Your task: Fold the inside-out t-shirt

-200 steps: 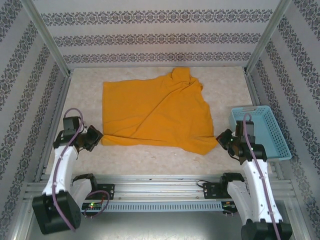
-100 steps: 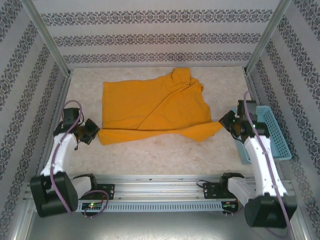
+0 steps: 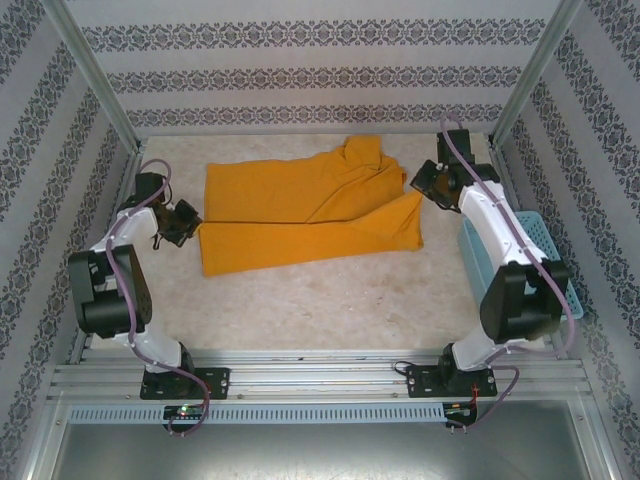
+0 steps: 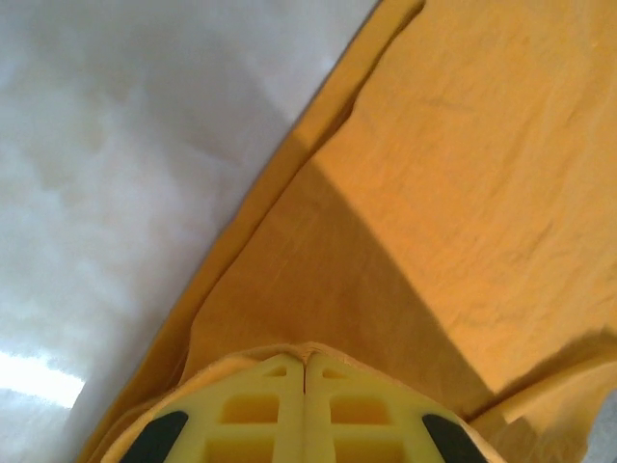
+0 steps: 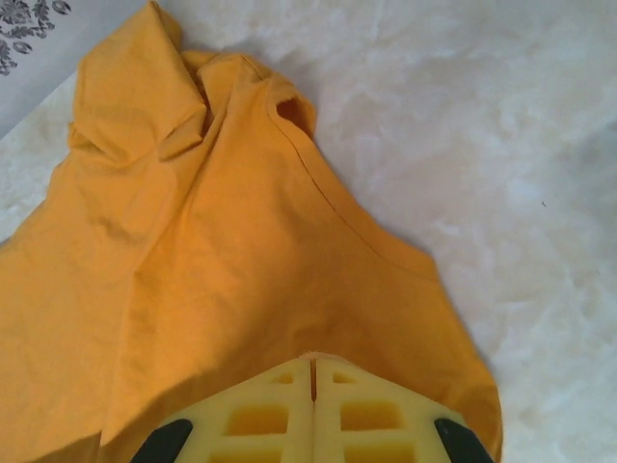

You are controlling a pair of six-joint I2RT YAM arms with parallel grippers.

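Observation:
The inside-out t-shirt is mustard-orange and lies across the back half of the table, its near part folded up over the rest. My left gripper is at the shirt's left edge and is shut on a pinch of the cloth, which bunches at its yellow fingertips. My right gripper is at the shirt's right edge, shut on the fabric just past its fingertips. A crumpled sleeve lies beyond, toward the back wall.
A light-blue plastic basket stands at the right side, partly behind the right arm. Patterned walls enclose the pale table on three sides. An aluminium rail runs along the near edge.
Both grippers have carried the shirt's near edge away from me toward the back, folding it over the rest. The arms now reach further out over the table.

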